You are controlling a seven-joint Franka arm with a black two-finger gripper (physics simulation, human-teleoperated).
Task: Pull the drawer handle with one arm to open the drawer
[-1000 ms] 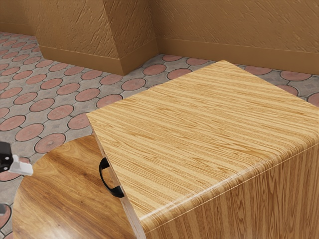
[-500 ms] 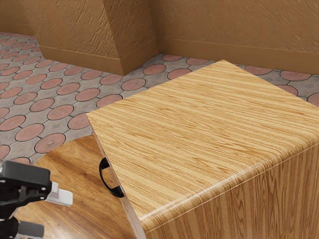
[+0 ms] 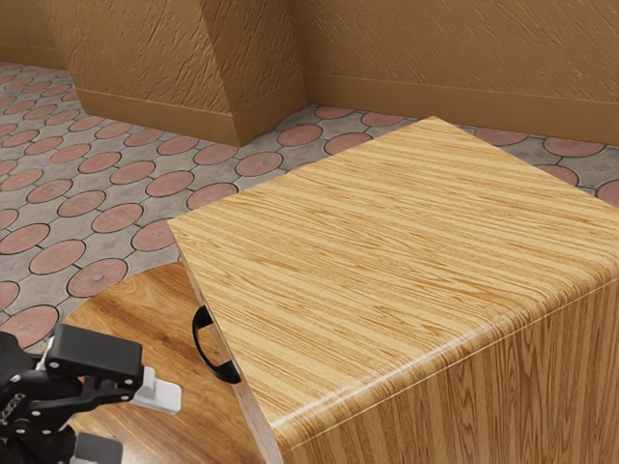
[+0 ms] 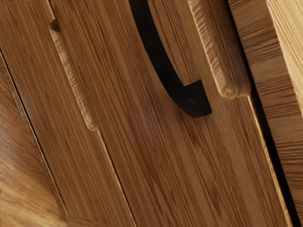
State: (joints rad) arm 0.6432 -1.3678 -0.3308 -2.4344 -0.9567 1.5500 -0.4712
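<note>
Wood grain covers nearly everything I can see in the wrist view. In the exterior view the cabinet (image 3: pixel 406 261) shows me mostly its broad top. Its front face lies almost edge-on to the camera, so I cannot make out the drawer's outline there, nor any gap that would show it pulled out. The black drawer handle (image 3: pixel 215 350) pokes out from under the top's near edge, a curved bar whose upper end is tucked behind the overhang.

The gripper (image 3: pixel 106 387) sits at the exterior view's lower left corner, above the round wooden platform (image 3: pixel 135 309). It is apart from the handle, on the exterior view's left of it and somewhat lower. Much of the hand is cut off by the picture's edge. What shows is a tangle of black blocks and a pale piece, and whether it is spread or pressed together I cannot tell. Nothing is visibly held.

The wrist view looks close onto the drawer front (image 4: pixel 156 156), its raised mouldings running slantwise. The drawer handle (image 4: pixel 165 66) crosses it as a dark curve. One end meets the wood in a blunt foot, and the other runs out of the picture. A dark slit separates the front from the paler board (image 4: pixel 279 71) beside it, but how deep it goes is hard to judge.
</note>
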